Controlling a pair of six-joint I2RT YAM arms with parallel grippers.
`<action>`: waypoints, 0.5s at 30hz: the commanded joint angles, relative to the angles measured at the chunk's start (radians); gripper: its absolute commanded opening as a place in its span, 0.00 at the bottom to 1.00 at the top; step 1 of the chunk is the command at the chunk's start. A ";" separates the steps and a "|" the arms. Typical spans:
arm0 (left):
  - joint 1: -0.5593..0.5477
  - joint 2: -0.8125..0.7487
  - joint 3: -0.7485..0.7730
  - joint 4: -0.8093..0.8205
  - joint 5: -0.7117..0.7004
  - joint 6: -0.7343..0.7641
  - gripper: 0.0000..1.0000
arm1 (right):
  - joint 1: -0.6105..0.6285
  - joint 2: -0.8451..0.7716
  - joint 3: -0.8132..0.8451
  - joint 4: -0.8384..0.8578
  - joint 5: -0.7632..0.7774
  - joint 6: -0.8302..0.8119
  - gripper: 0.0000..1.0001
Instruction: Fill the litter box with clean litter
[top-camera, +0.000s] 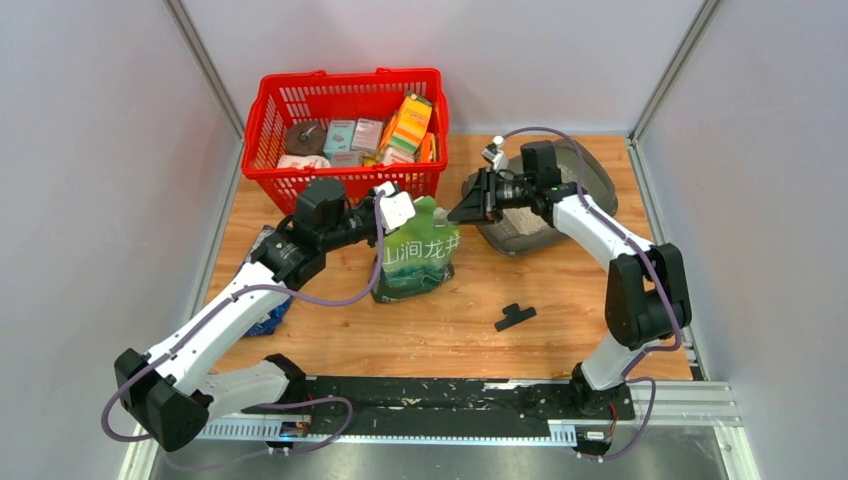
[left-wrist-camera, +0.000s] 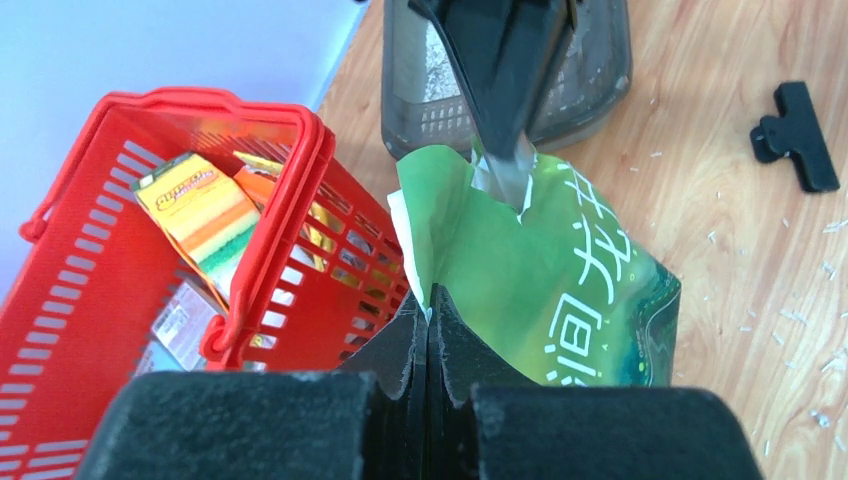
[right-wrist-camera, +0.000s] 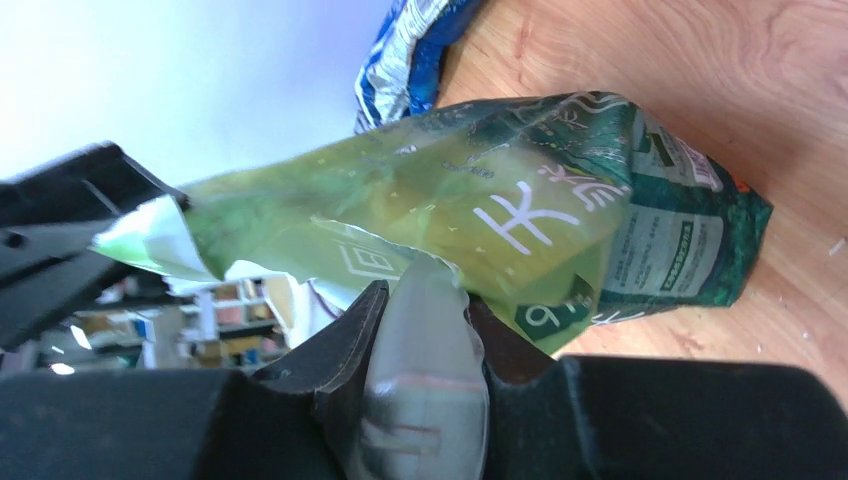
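The green-and-white pouch (top-camera: 420, 262) stands upright mid-table, top torn open. My left gripper (top-camera: 410, 208) is shut on its top left edge, seen close in the left wrist view (left-wrist-camera: 428, 312). My right gripper (top-camera: 459, 213) is shut on the silvery top right flap (right-wrist-camera: 425, 300). The pouch shows in both wrist views (left-wrist-camera: 560, 270) (right-wrist-camera: 480, 200). The dark grey litter box (top-camera: 600, 190) sits just right of the pouch, behind the right arm, with some pale litter (left-wrist-camera: 437, 60) lying in it. Its rim shows in the left wrist view (left-wrist-camera: 605, 80).
A red mesh basket (top-camera: 345, 78) of packaged goods stands at the back left, right behind the pouch (left-wrist-camera: 300, 130). A blue-silver foil bag (top-camera: 268, 312) lies under the left arm. A black clip (top-camera: 515, 316) lies on the wood in front. Stray granules (left-wrist-camera: 800, 318) dot the table.
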 joint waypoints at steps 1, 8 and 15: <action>0.013 -0.097 0.126 0.119 0.008 0.167 0.00 | -0.106 -0.045 -0.022 0.025 -0.040 0.224 0.00; 0.013 -0.146 0.106 0.016 0.041 0.253 0.00 | -0.152 -0.074 -0.043 0.133 -0.060 0.345 0.00; 0.013 -0.192 0.056 -0.015 0.085 0.411 0.00 | -0.206 -0.112 -0.040 0.179 -0.092 0.389 0.00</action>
